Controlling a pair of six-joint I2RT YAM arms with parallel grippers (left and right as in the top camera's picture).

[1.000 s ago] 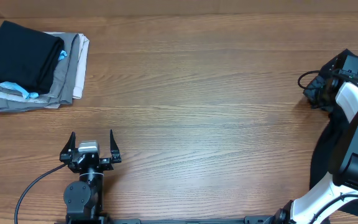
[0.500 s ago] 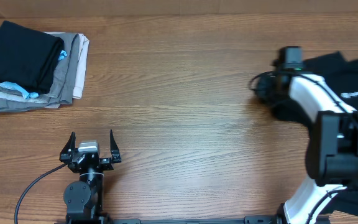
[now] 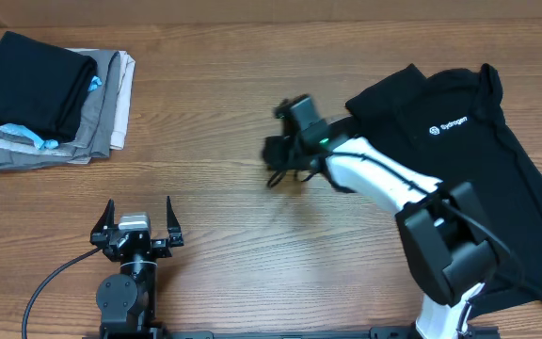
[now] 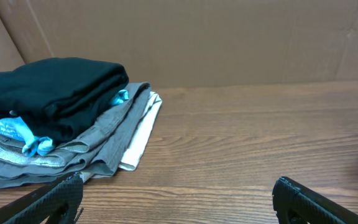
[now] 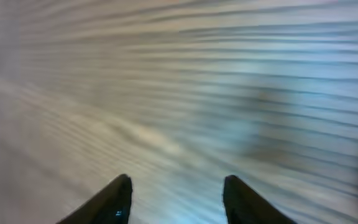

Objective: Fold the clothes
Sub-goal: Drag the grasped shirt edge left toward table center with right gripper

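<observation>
The clothes, a black short-sleeved shirt (image 3: 469, 169) with a small white chest logo (image 3: 445, 125), lie spread on the right side of the table, partly under my right arm. My right gripper (image 3: 273, 153) is blurred with motion just left of the shirt's left edge, near the table's middle. In the right wrist view the gripper (image 5: 178, 183) is open over bare, blurred wood with nothing between its fingers. My left gripper (image 3: 139, 209) stands wide open at the front left. In the left wrist view it (image 4: 179, 202) is empty and held well above the table.
A stack of folded garments (image 3: 55, 104), black on top of grey and beige with light-blue bits, sits at the back left corner. In the left wrist view that stack (image 4: 73, 118) lies ahead to the left. A brown wall runs behind the table.
My right arm swept left from the table's right edge, dragging the black shirt onto the table. Its jaws went from shut to open and let go. The left arm has not moved.
</observation>
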